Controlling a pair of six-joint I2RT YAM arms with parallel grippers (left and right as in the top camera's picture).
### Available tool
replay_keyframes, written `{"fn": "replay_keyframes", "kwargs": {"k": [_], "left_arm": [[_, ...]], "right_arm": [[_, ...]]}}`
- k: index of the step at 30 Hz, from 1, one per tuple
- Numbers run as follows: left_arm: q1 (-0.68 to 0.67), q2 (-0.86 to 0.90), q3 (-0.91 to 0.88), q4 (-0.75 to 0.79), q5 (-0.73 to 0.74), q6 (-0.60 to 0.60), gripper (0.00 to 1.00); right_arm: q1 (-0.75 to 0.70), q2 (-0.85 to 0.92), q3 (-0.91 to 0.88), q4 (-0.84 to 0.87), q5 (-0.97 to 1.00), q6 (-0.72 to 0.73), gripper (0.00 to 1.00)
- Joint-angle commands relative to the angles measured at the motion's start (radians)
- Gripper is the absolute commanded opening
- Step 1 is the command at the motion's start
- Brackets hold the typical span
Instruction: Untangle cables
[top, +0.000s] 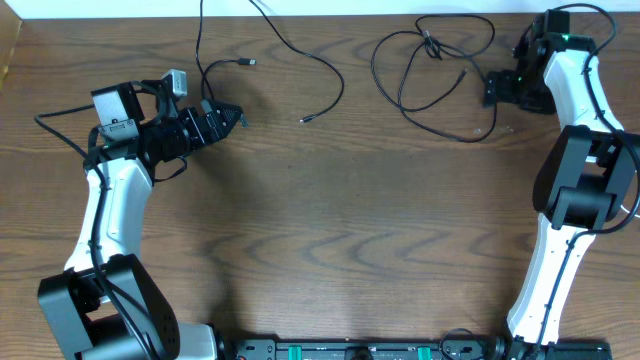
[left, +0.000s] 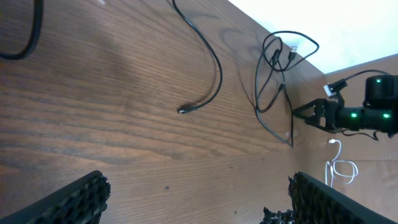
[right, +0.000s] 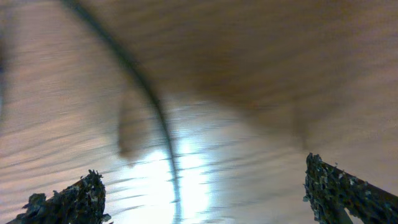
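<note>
Wood table (top: 330, 230); black cables (left: 220, 74), possibly tangled

A: What else is in sight?
B: A dark wood-grain table (top: 320, 220), with a pale strip (top: 100, 8) past its edge at twelve o'clock.
A: And at six o'clock?
B: A black bar (top: 350, 350) with green marks.

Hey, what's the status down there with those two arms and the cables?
Left hand open, empty. Right hand open beside the looped black cables, nothing gripped. Another black cable lies apart, left. Nothing in the way.
</note>
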Motion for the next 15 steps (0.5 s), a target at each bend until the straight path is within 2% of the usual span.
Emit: {"fn": "replay_keyframes", "kwargs": {"k": [1, 8, 15], "left_arm": [[-0.001, -0.016, 0.011, -0.002, -0.018, 0.024, 0.92], [-0.001, -0.016, 0.011, -0.002, -0.018, 0.024, 0.92], [-0.001, -0.016, 0.011, -0.002, -0.018, 0.024, 0.92]], "right_arm": [[0.017, -0.031, -0.006, 0.015, -0.227, -0.024, 0.99], [0.058, -0.163, -0.006, 0.110, -0.352, -0.088, 0.99], [0.201, -0.198, -0.007, 0.121, -0.369, -0.185, 0.99]]}}
